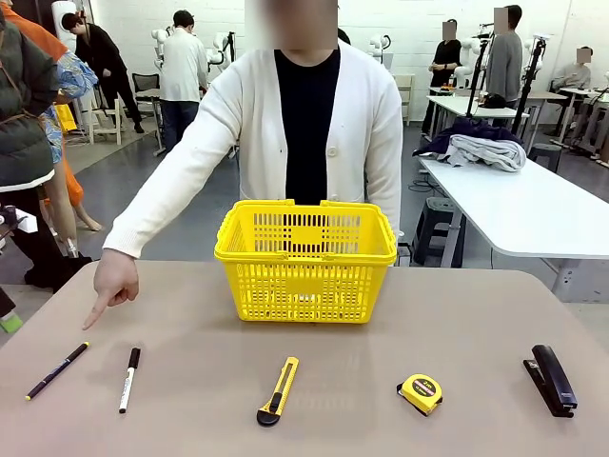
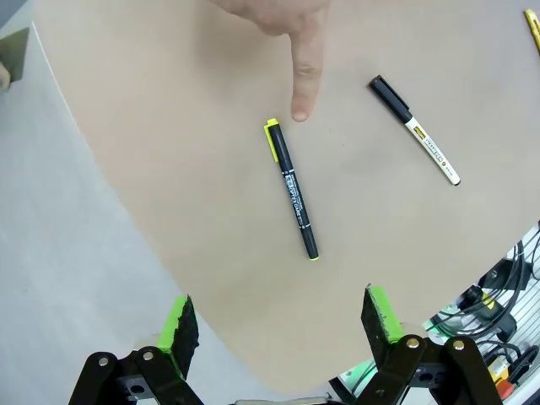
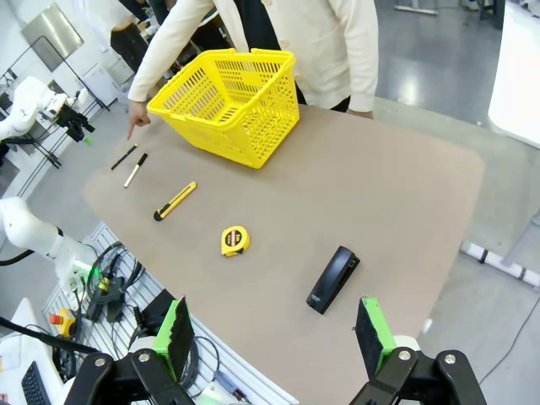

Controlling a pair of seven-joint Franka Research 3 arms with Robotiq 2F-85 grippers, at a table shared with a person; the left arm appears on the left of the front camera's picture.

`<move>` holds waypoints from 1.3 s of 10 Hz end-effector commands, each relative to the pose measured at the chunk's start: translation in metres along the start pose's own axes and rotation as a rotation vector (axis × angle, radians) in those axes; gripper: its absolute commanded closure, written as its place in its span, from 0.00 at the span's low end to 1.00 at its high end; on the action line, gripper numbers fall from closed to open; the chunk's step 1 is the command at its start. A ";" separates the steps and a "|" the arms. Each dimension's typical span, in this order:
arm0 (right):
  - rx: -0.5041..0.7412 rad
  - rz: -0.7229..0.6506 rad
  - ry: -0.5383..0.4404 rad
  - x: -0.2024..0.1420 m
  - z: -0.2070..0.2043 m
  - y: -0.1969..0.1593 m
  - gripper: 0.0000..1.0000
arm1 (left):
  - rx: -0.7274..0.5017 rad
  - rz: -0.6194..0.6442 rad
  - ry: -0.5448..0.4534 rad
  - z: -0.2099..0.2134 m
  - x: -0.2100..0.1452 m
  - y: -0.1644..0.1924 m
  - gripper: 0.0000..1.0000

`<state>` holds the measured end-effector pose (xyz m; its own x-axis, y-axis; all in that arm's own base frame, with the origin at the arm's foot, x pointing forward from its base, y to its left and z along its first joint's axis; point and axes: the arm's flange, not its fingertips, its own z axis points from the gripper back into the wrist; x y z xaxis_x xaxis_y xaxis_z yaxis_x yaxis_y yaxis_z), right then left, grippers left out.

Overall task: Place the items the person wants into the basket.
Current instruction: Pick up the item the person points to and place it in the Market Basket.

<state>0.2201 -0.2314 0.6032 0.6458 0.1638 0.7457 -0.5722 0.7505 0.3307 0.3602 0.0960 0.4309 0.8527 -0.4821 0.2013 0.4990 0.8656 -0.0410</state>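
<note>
The person (image 1: 306,114) stands behind the yellow basket (image 1: 305,259) and points a finger (image 2: 305,76) down at the thin black pen (image 2: 292,187) at the table's left (image 1: 57,370). A yellow-and-black utility knife (image 1: 278,390) lies in front of the basket. The long black stapler (image 1: 550,380) rests at the right edge. My left gripper (image 2: 283,325) hovers open high above the pen, nothing between its fingers. High over the table's near right corner, my right gripper (image 3: 274,333) is open too, with the stapler (image 3: 332,279) below it.
A white marker with a black cap (image 1: 129,378) lies just right of the pen. A yellow tape measure (image 1: 420,393) sits between knife and stapler. The table's left edge (image 2: 101,169) curves close to the pen. White tables and other people fill the background.
</note>
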 end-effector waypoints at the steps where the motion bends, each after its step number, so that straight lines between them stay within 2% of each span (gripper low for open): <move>1: 0.013 0.012 -0.011 0.000 0.000 0.000 0.00 | 0.011 -0.002 0.002 0.001 0.001 0.000 0.00; 5: 0.013 0.012 -0.011 0.000 0.000 0.000 0.00 | 0.011 -0.002 0.002 0.001 0.001 0.000 0.00; 9: 0.013 0.012 -0.011 0.000 0.000 0.000 0.00 | -0.094 -0.053 0.025 -0.026 0.021 -0.003 0.00; 13: 0.013 0.012 -0.011 0.000 0.000 0.000 0.00 | -0.036 -0.061 0.102 -0.059 0.031 -0.005 0.00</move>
<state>0.2200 -0.2314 0.6032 0.6459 0.1637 0.7456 -0.5720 0.7506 0.3307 0.3852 0.0694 0.3822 0.8308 -0.5442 0.1167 0.5547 0.8268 -0.0937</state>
